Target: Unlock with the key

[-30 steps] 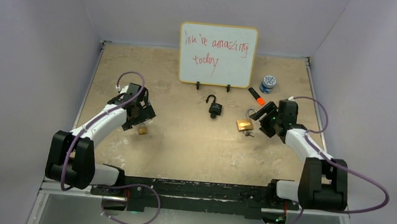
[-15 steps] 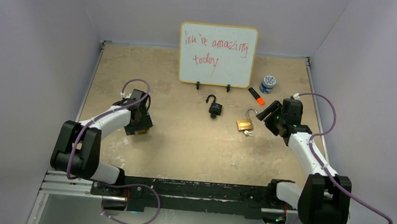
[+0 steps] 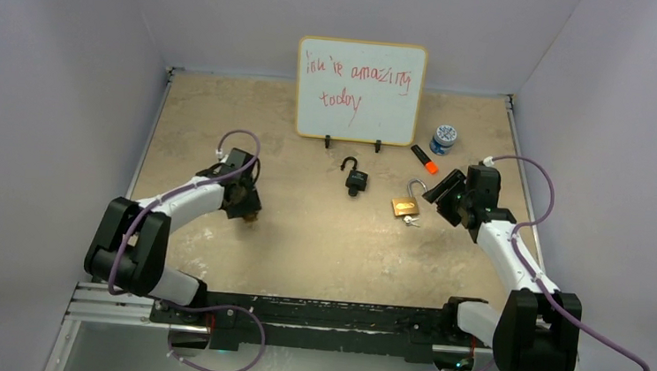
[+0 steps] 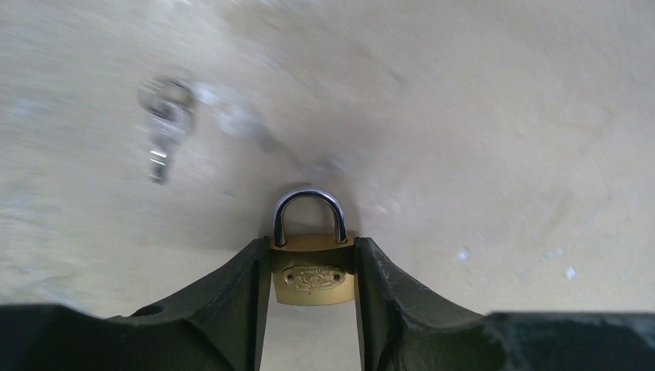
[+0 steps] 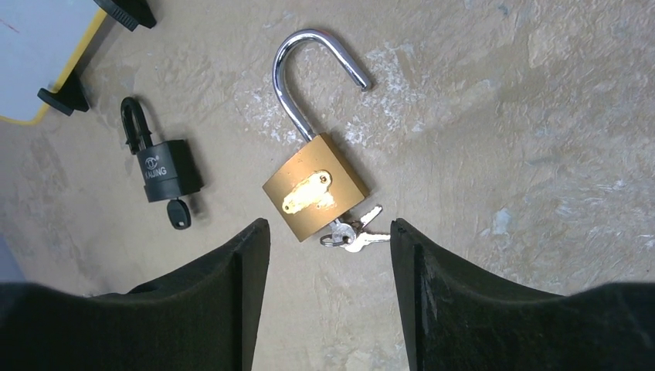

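Observation:
A small brass padlock (image 4: pixel 313 278) with its shackle closed sits between the fingers of my left gripper (image 4: pixel 313 247), which press on both its sides. From above it shows as a brass spot (image 3: pixel 250 218) under the left gripper (image 3: pixel 246 210). A blurred bunch of keys (image 4: pixel 164 127) lies on the table ahead and to the left. My right gripper (image 5: pixel 330 228) stands open with nothing in it, just short of a larger brass padlock (image 5: pixel 313 197). That lock's shackle is swung open, and keys (image 5: pixel 354 232) hang from its base.
A black padlock (image 5: pixel 166 171) with open shackle and a black-headed key (image 5: pixel 179 212) lies at the table's middle (image 3: pixel 356 181). A whiteboard (image 3: pixel 360 90) stands at the back. An orange marker (image 3: pixel 424 160) and a small round tub (image 3: pixel 443 139) lie right of it.
My left gripper has shifted right and closed onto the small brass padlock. My right gripper has drawn back from the larger padlock and narrowed a little.

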`<act>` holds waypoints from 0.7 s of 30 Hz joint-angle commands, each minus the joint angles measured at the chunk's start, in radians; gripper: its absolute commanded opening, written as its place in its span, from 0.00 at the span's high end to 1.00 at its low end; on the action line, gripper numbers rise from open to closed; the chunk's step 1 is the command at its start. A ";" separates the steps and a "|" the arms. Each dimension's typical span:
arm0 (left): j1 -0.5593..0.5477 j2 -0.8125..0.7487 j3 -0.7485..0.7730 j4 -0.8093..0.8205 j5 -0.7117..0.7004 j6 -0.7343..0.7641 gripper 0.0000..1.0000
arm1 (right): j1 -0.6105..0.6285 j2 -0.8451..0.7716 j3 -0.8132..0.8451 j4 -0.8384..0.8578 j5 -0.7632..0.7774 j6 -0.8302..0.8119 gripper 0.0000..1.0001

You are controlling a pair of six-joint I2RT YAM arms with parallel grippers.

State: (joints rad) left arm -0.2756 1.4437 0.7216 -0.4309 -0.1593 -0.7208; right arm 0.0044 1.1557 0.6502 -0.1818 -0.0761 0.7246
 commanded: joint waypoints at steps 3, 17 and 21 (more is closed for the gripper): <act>-0.209 0.048 0.110 -0.042 0.047 -0.091 0.75 | 0.000 0.004 -0.013 0.017 -0.038 0.007 0.41; -0.295 0.172 0.209 -0.087 0.047 -0.150 0.31 | 0.000 -0.005 -0.028 -0.003 -0.050 -0.005 0.42; -0.295 0.136 0.269 -0.114 -0.029 -0.067 0.20 | -0.001 0.001 -0.030 0.007 -0.071 -0.018 0.42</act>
State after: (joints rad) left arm -0.5705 1.6085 0.9154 -0.5159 -0.1143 -0.8490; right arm 0.0044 1.1603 0.6296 -0.1780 -0.1246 0.7242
